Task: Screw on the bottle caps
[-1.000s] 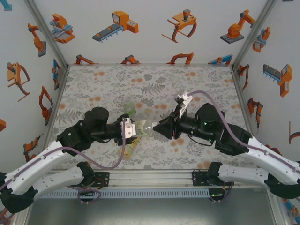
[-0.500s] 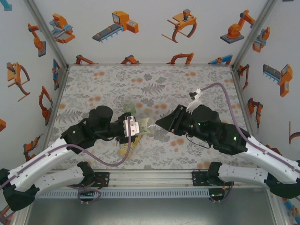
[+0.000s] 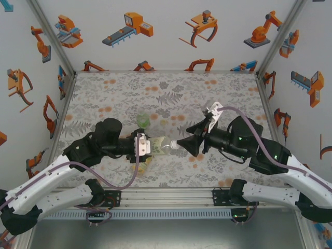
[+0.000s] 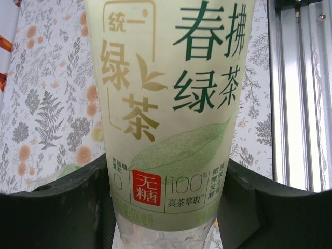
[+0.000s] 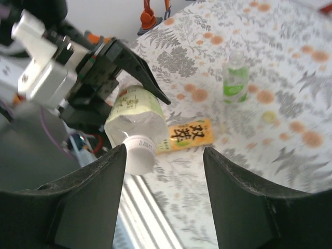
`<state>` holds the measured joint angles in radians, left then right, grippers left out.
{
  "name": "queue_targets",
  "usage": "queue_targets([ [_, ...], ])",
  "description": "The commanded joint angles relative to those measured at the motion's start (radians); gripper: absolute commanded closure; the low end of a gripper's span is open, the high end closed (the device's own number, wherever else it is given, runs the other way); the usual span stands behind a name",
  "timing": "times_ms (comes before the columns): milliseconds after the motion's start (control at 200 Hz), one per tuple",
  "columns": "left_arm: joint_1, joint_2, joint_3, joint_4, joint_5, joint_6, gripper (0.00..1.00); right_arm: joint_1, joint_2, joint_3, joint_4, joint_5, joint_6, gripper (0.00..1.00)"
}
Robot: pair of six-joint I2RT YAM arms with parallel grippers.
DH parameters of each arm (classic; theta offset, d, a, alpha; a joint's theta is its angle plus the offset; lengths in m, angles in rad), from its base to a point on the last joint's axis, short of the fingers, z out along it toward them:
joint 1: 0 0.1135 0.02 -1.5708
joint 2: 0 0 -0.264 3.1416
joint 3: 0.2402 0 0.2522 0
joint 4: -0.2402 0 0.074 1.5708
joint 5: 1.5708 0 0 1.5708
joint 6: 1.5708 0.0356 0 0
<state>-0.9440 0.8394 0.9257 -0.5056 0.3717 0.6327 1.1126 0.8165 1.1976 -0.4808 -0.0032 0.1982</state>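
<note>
The bottle (image 4: 171, 78) reads 统一 绿茶, 春拂绿茶, 无糖 (in a red square) and 100%.

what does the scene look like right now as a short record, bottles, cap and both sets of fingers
left fingers: shut on the clear bottle, holding it sideways
clear bottle: pale yellow-green label, neck toward the right fingers
white cap: sitting on the clear bottle's neck
right fingers: open, both just short of the white cap
yellow packet: lying on the table
green-tinted bottle: upright on the table, apart from both arms
</note>
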Motion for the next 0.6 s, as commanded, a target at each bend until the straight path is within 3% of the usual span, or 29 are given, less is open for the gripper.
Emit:
queue_targets([
  [0, -0.005, -0.019, 0.038, -0.028, 0.042, 0.006, 1.00, -0.004, -0.002, 0.032, 0.010, -0.167, -0.347, 0.42],
  [210, -0.006, -0.024, 0.045, -0.041, 0.052, -0.002, 1.00, -0.004, 0.011, 0.045, -0.056, -0.380, -0.601, 0.40],
  [376, -0.006, -0.027, 0.045, -0.045, 0.053, -0.003, 1.00, -0.004, 0.027, 0.041, -0.056, -0.379, -0.617, 0.41],
  [596, -0.006, -0.025, 0.045, -0.045, 0.061, -0.005, 1.00, -0.004, 0.050, 0.029, -0.022, -0.375, -0.598, 0.50],
])
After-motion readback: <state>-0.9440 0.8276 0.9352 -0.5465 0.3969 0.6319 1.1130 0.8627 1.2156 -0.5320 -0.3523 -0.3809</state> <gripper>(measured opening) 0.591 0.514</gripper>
